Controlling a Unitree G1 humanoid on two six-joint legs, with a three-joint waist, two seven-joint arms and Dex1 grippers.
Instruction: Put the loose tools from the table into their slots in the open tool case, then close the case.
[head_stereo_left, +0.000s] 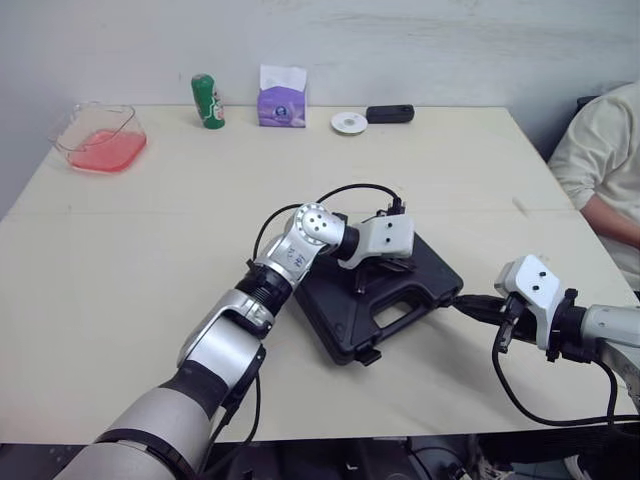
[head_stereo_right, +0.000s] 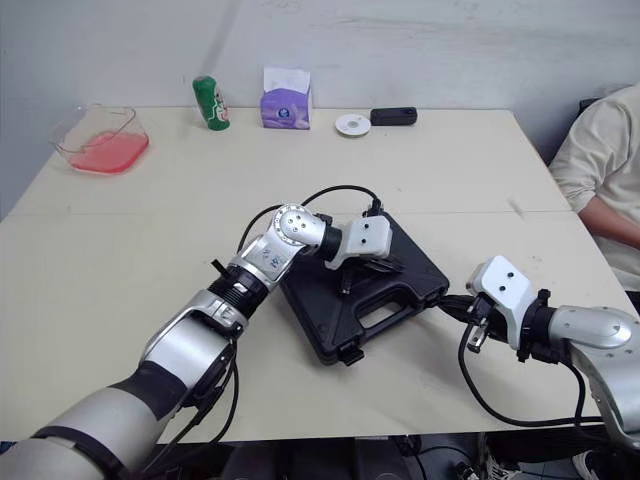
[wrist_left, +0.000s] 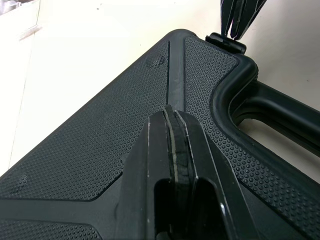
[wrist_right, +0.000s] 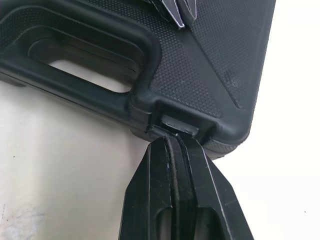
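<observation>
Left claw (wrist_left: 174, 114) rests, apparently, atop closed tool case (wrist_left: 90, 140).

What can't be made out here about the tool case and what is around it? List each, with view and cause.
1. Inside the tool case: the lid is down, so its contents are hidden in all views.
2. The latch, right wrist view: the shut right gripper covers part of it; fastened or not is unclear.
3. The person, eye views: cut off by the right edge.
4. The green can, eye views: label too small to read.
</observation>
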